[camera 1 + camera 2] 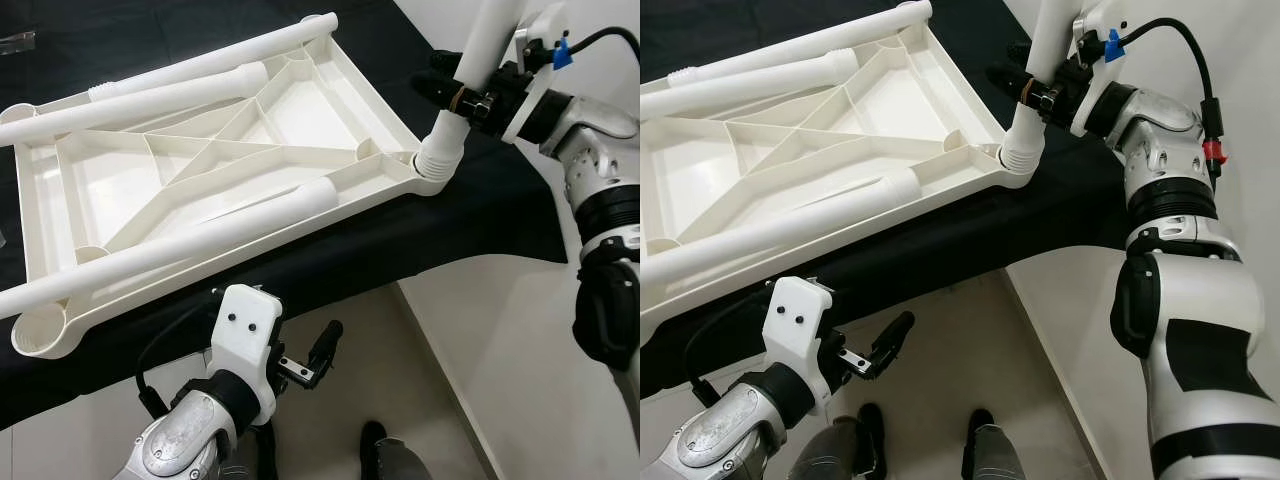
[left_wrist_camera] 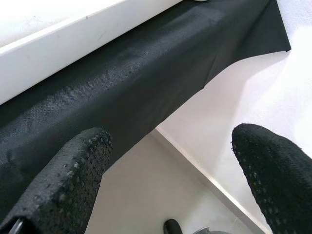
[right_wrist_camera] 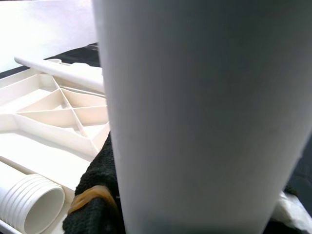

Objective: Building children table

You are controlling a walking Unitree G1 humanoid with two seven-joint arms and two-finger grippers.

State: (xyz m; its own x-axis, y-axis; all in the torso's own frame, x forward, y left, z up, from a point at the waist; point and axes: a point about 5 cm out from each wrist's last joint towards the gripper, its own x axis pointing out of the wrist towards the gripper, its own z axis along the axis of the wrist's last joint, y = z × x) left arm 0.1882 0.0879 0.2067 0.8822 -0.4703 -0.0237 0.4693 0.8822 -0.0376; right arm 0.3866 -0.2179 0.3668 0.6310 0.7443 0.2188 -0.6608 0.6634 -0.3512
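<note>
Standing in its corner socket, one leg (image 1: 470, 95) is clenched by the right gripper (image 1: 462, 97); three loose legs (image 1: 180, 245) remain on the tabletop (image 1: 290, 115); left gripper (image 1: 312, 358) released.

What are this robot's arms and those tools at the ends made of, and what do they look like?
Silver metal arms with black joint bands. The right arm carries black cables with blue and red tags. Each wrist has a white block; the left tool has two black fingers with bumpy pads.

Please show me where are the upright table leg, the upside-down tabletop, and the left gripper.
upright table leg (image 1: 447, 143), left eye view, threaded lower end at the corner socket.
upside-down tabletop (image 1: 300, 115), left eye view, ribbed underside panel.
left gripper (image 2: 170, 161), left wrist view, midway between its fingertips.
</note>
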